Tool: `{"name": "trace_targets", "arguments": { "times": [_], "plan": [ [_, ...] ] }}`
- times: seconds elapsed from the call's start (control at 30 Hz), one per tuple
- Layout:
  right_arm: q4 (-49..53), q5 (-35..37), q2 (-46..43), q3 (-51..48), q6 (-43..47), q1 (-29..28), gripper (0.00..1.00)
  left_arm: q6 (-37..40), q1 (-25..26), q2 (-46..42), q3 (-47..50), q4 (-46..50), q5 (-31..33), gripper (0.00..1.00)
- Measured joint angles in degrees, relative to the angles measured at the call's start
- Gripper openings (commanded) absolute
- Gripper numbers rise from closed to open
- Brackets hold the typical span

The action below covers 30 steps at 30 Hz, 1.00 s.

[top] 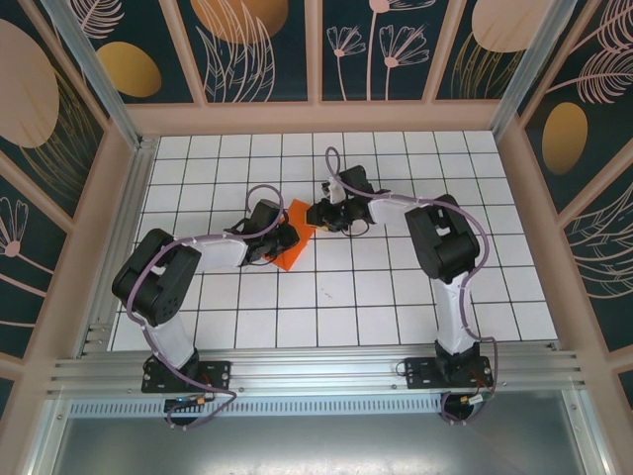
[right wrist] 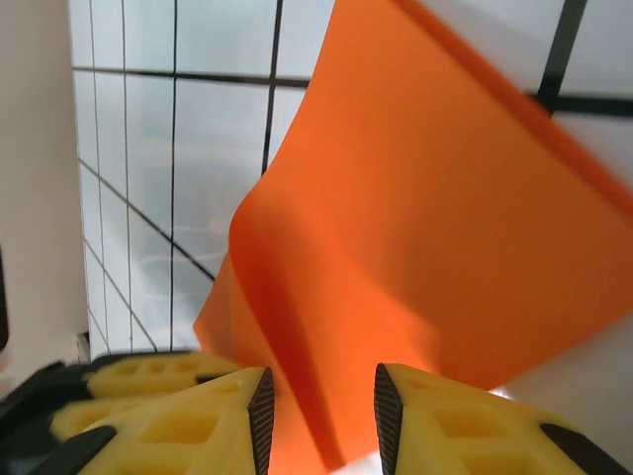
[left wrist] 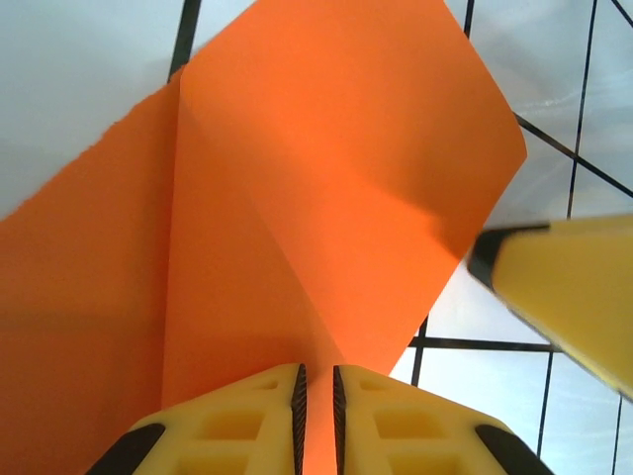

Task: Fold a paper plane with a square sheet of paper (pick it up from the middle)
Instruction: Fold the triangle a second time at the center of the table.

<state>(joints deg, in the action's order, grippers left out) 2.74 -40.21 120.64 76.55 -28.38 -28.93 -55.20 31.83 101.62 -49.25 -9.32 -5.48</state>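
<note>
Table (top: pixel 396 297): one, white with a black grid. It looks smooth, so paper would probably slide on it.

Arms: two. The left arm (top: pixel 163 282) and right arm (top: pixel 440 237) both reach in toward the middle with their tips close together.

Sheet (top: pixel 295 247): one, bright orange and thin. It is partly folded, with one crease running up and away from the left fingertips, and it is not a plane yet. It sits between the two grippers. It rises straight ahead of the left gripper (left wrist: pixel 316 381), and it bows up and off to the right in front of the right gripper (right wrist: pixel 318 396).

Handling, as a judgement:
- Very light and floppy, and it curves under its own weight, so it needs support at two points.
- It will crease wherever it gets pinched and could tear if the arms pull apart.
- It is likely to slip between the ribbed pads.
- The best hold is along the crease or at a doubled layer near the middle, which is stiffer than a loose corner.

Grippers: two.
- The left one is nearly shut but still closing on the sheet's near edge, with orange showing in the thin slit between the pads.
- The right one is released. Its pads stand apart with the sheet's lower edge hanging loose between them, touching neither that I can see.

Fingers: two per gripper, yellow with black pads. One right finger (left wrist: pixel 564 287) shows blurred, just to the right of the left gripper and beside the sheet's edge.
</note>
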Motion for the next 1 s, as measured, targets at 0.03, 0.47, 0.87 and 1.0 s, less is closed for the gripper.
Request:
{"name": "trace_targets", "arguments": {
  "times": [0.03,0.47,0.87,1.0],
  "plan": [
    [0.0,-0.4,-0.9,-1.0,0.1,0.0,0.35,-0.2,0.0,0.0,0.2,-0.2,0.2,0.16],
    [1.8,-1.9,-2.1,-3.2,3.1,-3.2,0.42,-2.1,-0.1,-0.7,1.8,-1.2,1.1,0.14],
    [3.1,-4.2,-2.1,-3.2,4.1,-4.0,0.34,-2.1,-0.2,-3.1,2.0,-1.1,1.5,0.11],
    [3.1,-5.4,-2.1,-3.2,4.1,-4.0,0.26,-2.1,-0.2,-3.3,2.0,-1.2,1.5,0.11]
  ]
}}
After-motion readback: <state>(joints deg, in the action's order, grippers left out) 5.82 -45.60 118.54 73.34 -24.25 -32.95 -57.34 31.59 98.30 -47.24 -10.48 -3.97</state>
